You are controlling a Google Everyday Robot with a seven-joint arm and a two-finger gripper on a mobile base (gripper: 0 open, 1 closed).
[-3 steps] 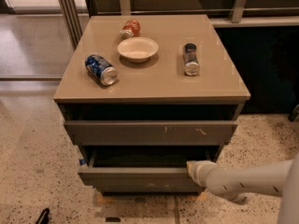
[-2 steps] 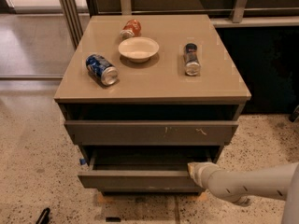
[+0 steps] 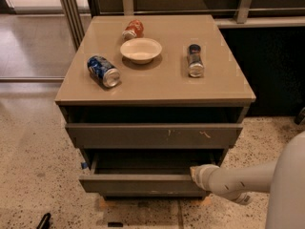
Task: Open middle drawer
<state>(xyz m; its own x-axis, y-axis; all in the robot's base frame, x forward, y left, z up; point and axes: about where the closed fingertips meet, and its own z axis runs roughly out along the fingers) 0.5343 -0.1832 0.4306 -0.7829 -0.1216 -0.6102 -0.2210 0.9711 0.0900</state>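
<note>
The middle drawer [image 3: 138, 183] has a plain grey-brown front and stands pulled out a little from the cabinet, with a dark gap above it where its inside shows. My gripper [image 3: 196, 174] is at the right end of this drawer's top edge, at the tip of my white arm [image 3: 243, 179], which comes in from the lower right. Above it is the larger front with pale scratch marks [image 3: 155, 135], which is pulled open.
On the cabinet top [image 3: 157, 87] lie a blue can [image 3: 103, 71], a red can [image 3: 133, 29], a white bowl [image 3: 141, 49] and a dark can [image 3: 194, 61]. A dark counter wall stands at the right, a metal post at the back left, and speckled floor [image 3: 33, 166] around.
The gripper stays at the drawer's right end. The drawer front stands about as far out as before.
</note>
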